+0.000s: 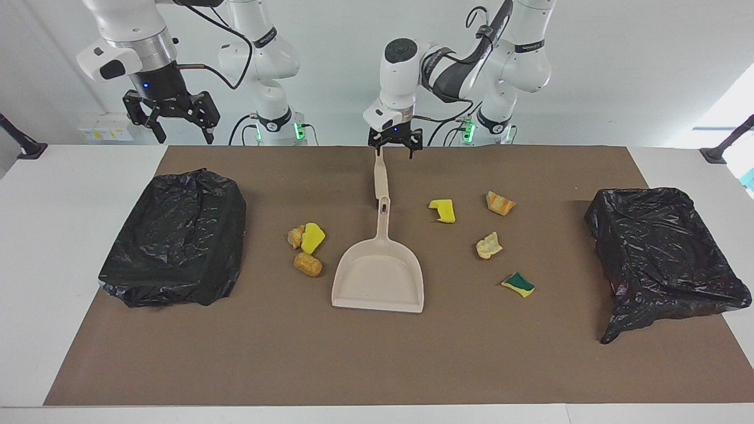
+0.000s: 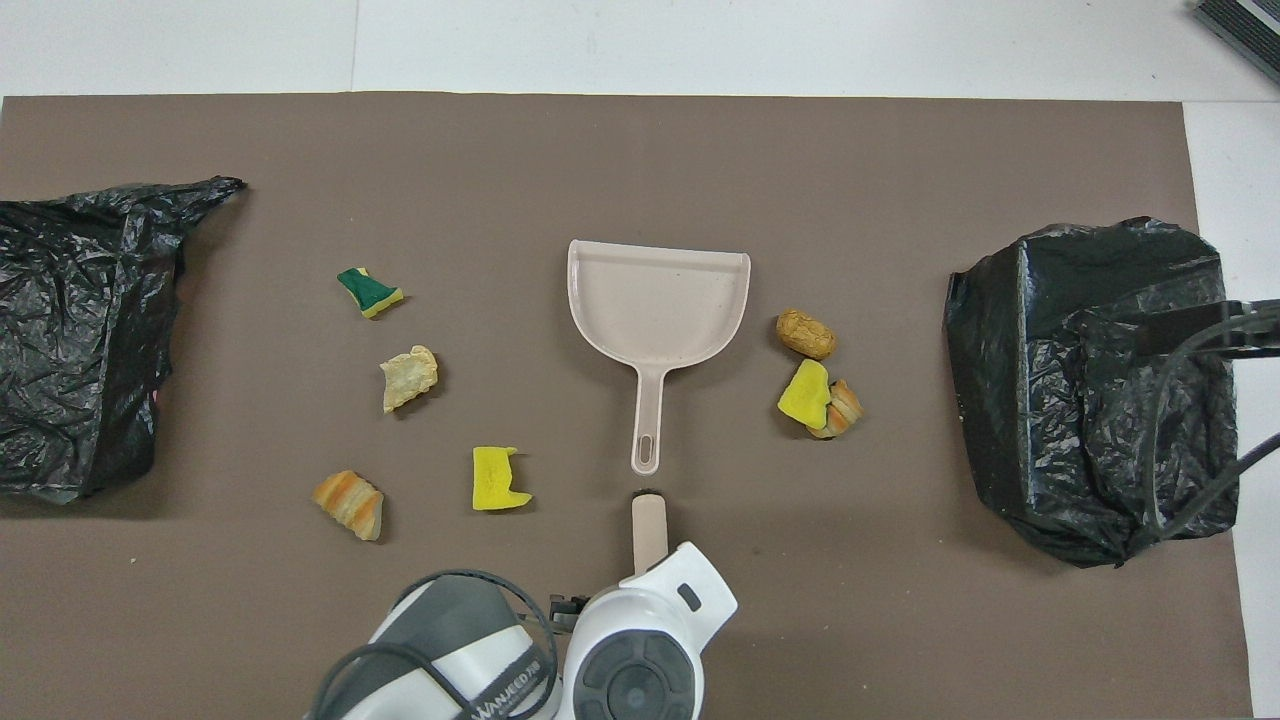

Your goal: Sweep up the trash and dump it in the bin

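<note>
I see two black-bagged bins (image 1: 177,235) (image 1: 662,253) at the table's ends. The dustpan (image 1: 380,274) lies between the seven trash pieces (image 1: 489,245). My left gripper (image 1: 394,147) hangs over the brush (image 1: 380,168) handle, jaws spread. My right gripper (image 1: 172,118) waits raised, also spread.
</note>
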Robot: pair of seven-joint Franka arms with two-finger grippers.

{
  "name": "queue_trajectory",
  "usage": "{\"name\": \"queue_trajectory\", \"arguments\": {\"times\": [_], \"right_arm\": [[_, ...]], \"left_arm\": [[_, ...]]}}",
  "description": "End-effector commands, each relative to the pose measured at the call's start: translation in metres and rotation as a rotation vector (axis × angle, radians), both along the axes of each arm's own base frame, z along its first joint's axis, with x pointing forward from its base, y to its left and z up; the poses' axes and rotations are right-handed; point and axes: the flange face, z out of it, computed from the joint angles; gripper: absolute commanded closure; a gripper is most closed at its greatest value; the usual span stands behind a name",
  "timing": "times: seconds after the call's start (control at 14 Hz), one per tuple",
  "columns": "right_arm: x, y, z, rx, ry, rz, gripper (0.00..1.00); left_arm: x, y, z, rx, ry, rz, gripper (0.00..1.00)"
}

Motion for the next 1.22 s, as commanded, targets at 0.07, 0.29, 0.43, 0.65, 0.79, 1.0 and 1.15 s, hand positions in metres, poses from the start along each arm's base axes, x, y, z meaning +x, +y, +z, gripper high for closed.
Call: {"name": "queue_trajectory", "arguments": {"times": [0.07, 0.29, 0.43, 0.65, 0.79, 1.0, 1.15], "right_arm": [[-0.002, -0.004, -0.002, 0.007, -0.003, 0.014, 0.00], [-0.005, 0.000, -0.016, -0.002, 0.043, 0.018, 0.00], [-0.005, -0.004, -0.020, 0.007, 0.058, 0.014, 0.00], [-0.005, -0.002, -0.022, 0.014, 0.056, 0.025, 0.00], [-0.005, -0.002, -0.025, 0.014, 0.061, 0.028, 0.00], [-0.006, -0.002, -0.025, 0.016, 0.061, 0.028, 0.00], [-0.005, -0.002, -0.026, 0.016, 0.061, 0.028, 0.00]], "left_arm": [[-0.035, -0.015, -0.021, -0.022, -0.024, 0.019, 0.00], [-0.054, -0.027, -0.038, 0.005, -0.009, -0.003, 0.00], [-0.060, -0.035, -0.056, 0.029, 0.002, 0.016, 0.00], [-0.060, -0.036, -0.056, 0.022, -0.002, 0.046, 0.00], [-0.057, -0.035, -0.057, 0.022, 0.004, 0.080, 0.41], [-0.054, -0.031, -0.058, 0.034, 0.013, 0.077, 1.00], [-0.051, -0.027, -0.056, 0.049, 0.021, 0.079, 1.00]]}}
